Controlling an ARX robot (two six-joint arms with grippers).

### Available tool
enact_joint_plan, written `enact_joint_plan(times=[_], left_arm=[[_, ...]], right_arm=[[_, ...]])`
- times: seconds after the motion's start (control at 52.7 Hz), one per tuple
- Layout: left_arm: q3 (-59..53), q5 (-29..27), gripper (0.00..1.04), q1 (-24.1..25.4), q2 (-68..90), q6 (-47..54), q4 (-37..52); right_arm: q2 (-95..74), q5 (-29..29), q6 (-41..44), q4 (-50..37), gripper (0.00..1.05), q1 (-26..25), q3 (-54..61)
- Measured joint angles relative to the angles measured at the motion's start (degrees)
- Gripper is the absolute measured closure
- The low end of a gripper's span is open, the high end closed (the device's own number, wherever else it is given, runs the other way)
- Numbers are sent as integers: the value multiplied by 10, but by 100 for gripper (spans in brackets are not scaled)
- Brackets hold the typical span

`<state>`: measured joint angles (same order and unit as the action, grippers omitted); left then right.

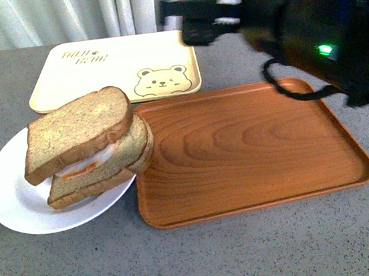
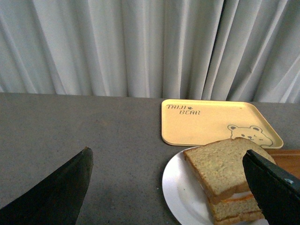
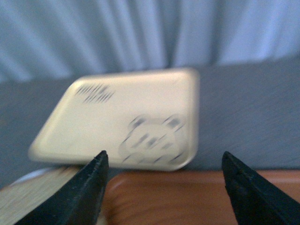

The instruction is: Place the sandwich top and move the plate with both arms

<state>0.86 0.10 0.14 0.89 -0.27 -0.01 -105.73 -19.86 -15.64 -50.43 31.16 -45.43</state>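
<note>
The sandwich top (image 1: 79, 131) is a brown bread slice lying tilted on a stacked sandwich, over white and orange filling and a bottom slice (image 1: 116, 161). The sandwich sits on the white plate (image 1: 9, 193) at the table's left. My left gripper (image 2: 168, 153) is open and empty, held back from the plate (image 2: 180, 190) and the sandwich top (image 2: 220, 166), touching neither. My right gripper (image 3: 164, 154) is also open and empty, raised over the far edge of the brown tray (image 3: 164, 199). The right wrist view is blurred. The right arm (image 1: 305, 22) fills the upper right of the front view.
A brown wood-grain tray (image 1: 253, 146) lies right of the plate, and the plate's rim reaches its left edge. A yellow bear-print tray (image 1: 115, 69) sits behind both. White curtains (image 2: 140, 47) hang beyond the table's far edge. Bare grey tabletop (image 2: 93, 131) stretches left of the plate.
</note>
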Motion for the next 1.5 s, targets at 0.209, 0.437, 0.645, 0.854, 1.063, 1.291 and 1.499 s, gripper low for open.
enact_joint_plan(times=[0.209, 0.437, 0.645, 0.854, 1.063, 1.291, 1.499], left_arm=[[0, -1, 9, 0, 0, 0, 0], [0, -1, 9, 0, 0, 0, 0], [0, -1, 9, 0, 0, 0, 0], [0, -1, 9, 0, 0, 0, 0], [0, -1, 9, 0, 0, 0, 0], [0, -1, 9, 0, 0, 0, 0], [0, -1, 9, 0, 0, 0, 0]], right_arm=[[118, -34, 127, -170, 74, -76, 184], [241, 37, 150, -158, 103, -144, 307], [331, 77, 152, -122, 103, -187, 364], [445, 118, 153, -52, 103, -227, 410], [547, 142, 153, 25, 103, -253, 434], [664, 197, 153, 121, 103, -309, 441], [745, 197, 153, 198, 103, -309, 442]])
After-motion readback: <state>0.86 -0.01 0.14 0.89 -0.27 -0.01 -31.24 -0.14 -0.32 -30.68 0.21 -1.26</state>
